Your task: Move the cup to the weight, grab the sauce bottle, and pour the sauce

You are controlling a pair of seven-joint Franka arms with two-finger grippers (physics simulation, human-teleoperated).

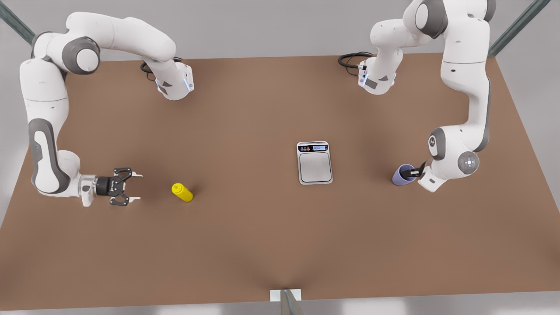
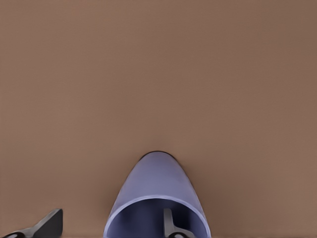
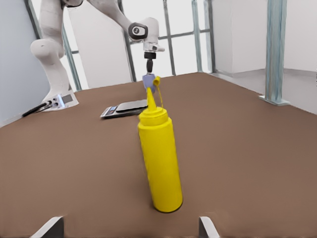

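Note:
The lavender cup stands on the table at the front view's right, well apart from the silver weight. My left gripper is at the cup's rim and open: in the left wrist view one finger reaches inside the cup and the other stays outside, clear of the wall. The yellow sauce bottle stands upright at the front view's left. My right gripper is level with the table, open, a short way from the sauce bottle and pointing at it.
The weight lies between the two arms, its display toward the back. Black cables sit by the arm bases at the table's rear. A metal post stands at the front edge. Bare brown tabletop surrounds the objects.

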